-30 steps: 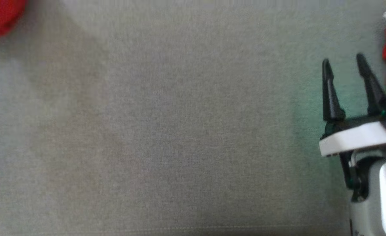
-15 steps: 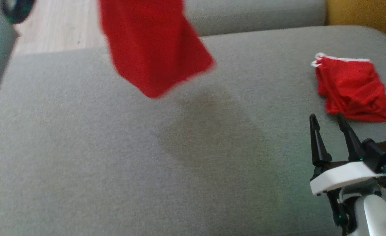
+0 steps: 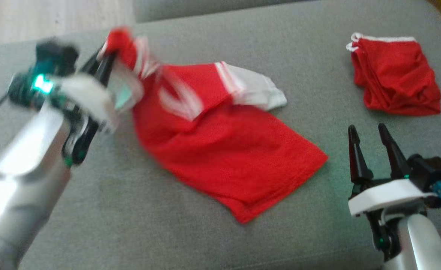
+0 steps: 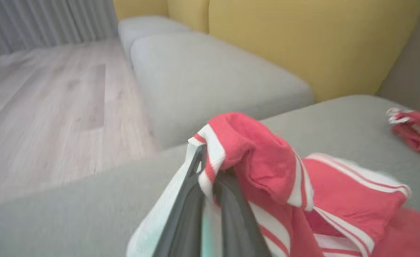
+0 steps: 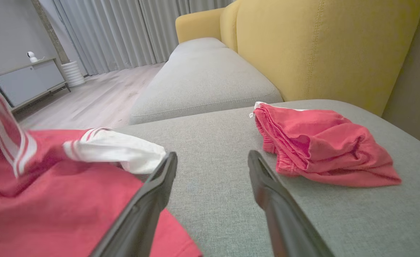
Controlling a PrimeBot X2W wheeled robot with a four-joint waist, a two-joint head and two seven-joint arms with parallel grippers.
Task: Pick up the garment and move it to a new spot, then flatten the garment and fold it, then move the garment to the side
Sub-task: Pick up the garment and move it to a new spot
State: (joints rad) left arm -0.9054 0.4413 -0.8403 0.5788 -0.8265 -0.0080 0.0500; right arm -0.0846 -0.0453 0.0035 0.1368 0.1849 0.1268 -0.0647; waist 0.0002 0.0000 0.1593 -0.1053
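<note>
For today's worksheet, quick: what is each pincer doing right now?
Left pincer: shut on the red striped garment.
Right pincer: open, holding nothing.

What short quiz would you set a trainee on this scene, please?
1. True or false: the left end effector is shut on the shirt.
2. The right end effector is: A) open, holding nothing; B) shut on the shirt; C) shut, holding nothing.
3. Fill in: on the cushion, the shorts lie apart from the shirt, on the robot's ___ side.

Key: 1 true; 2 A; 3 right.
</note>
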